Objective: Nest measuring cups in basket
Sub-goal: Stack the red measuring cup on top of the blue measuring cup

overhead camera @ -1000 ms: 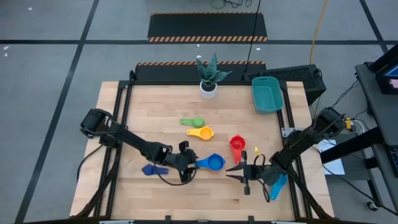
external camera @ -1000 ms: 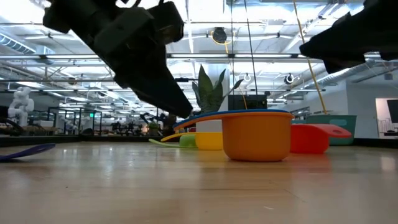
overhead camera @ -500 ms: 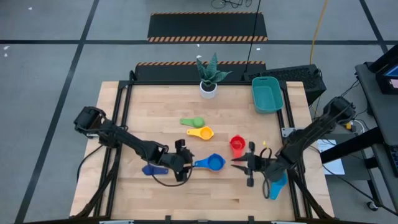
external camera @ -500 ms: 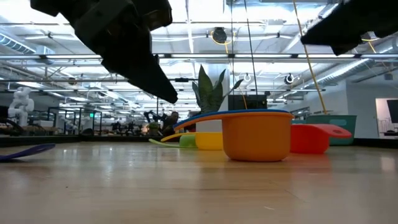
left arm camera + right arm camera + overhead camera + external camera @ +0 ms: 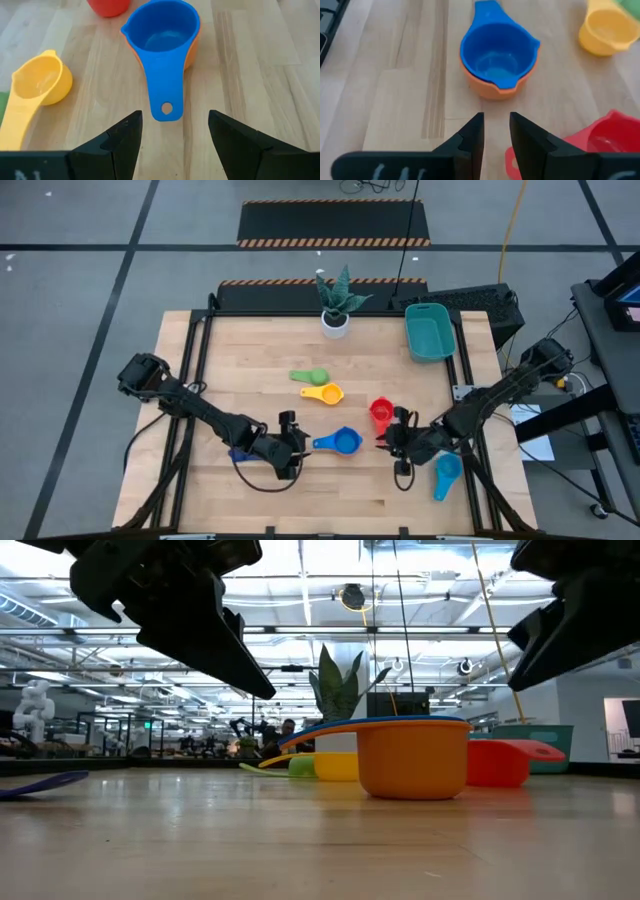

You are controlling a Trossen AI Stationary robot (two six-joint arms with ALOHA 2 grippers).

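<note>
The blue measuring cup (image 5: 345, 442) sits nested in the orange cup (image 5: 413, 760), its handle (image 5: 162, 95) pointing at my left gripper (image 5: 172, 130). That gripper is open and hovers just short of the handle's end. My right gripper (image 5: 496, 132) hovers on the stack's other side, beside the red cup (image 5: 380, 412), open by a narrow gap. The yellow (image 5: 325, 393) and green (image 5: 310, 376) cups lie farther back. The dark blue cup (image 5: 243, 453) lies under my left arm. The light blue cup (image 5: 445, 472) lies near the right edge. The teal basket (image 5: 430, 330) stands at the far right corner.
A white pot with a plant (image 5: 335, 308) stands at the far edge, left of the basket. Bare wood lies along the near edge and across the table's left half. The red cup (image 5: 600, 135) is close beside my right gripper's fingers.
My left gripper has drawn back from the blue cup's handle toward the table's left and risen a little. My right gripper has moved toward the far edge, closer to the red cup, uncovering the light blue cup. The cups have stayed where they were.
</note>
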